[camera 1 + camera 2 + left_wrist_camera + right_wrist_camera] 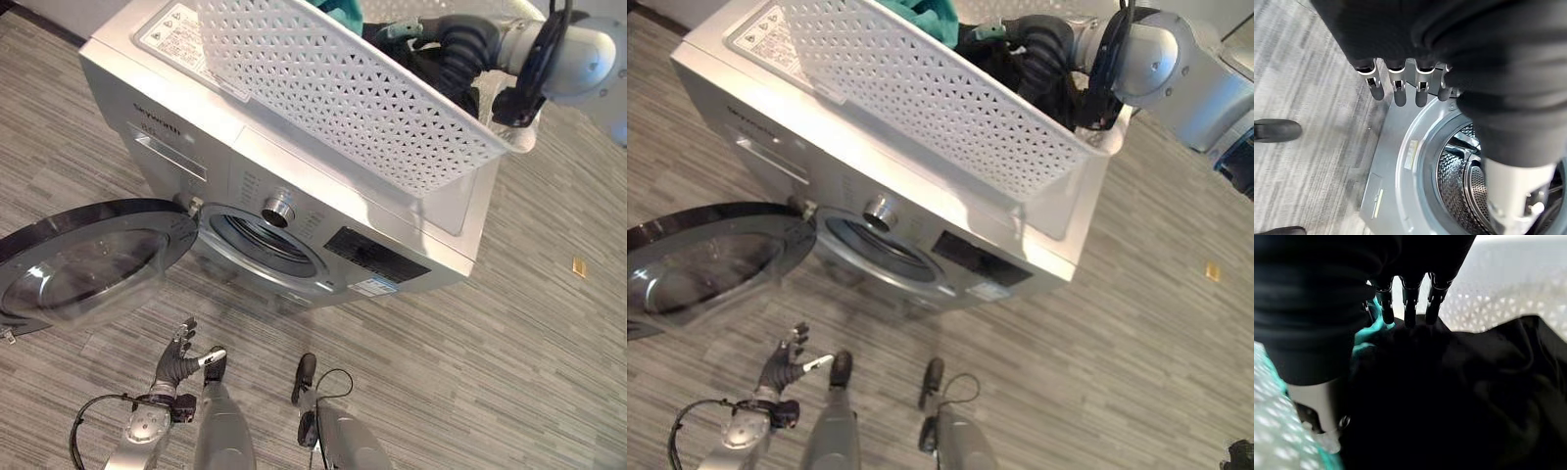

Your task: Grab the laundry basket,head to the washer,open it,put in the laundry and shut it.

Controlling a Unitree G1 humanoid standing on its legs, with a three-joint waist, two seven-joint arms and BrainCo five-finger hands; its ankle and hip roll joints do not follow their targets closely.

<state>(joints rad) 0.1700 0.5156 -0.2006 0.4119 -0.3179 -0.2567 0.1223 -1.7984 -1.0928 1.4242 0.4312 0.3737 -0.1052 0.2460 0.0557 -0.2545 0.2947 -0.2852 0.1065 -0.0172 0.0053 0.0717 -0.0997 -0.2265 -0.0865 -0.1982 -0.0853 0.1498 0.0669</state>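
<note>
Now the washer (294,211) door (83,259) is open. Right hand (1408,303) reaches with straight fingers onto dark laundry (1459,396) in the basket (343,83) on the washer's top; next it must grab some. Left hand (181,354) hangs loose.

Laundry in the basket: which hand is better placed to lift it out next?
Right. The right hand is already inside the basket on the washer, fingers reaching onto the dark laundry. The left hand hangs low, open, below the open door.

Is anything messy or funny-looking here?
Nothing spilled. The white basket sits crooked on the washer, one corner poking past its edge. The washer door hangs wide open, and the right robot hand reaches into dark laundry.
</note>
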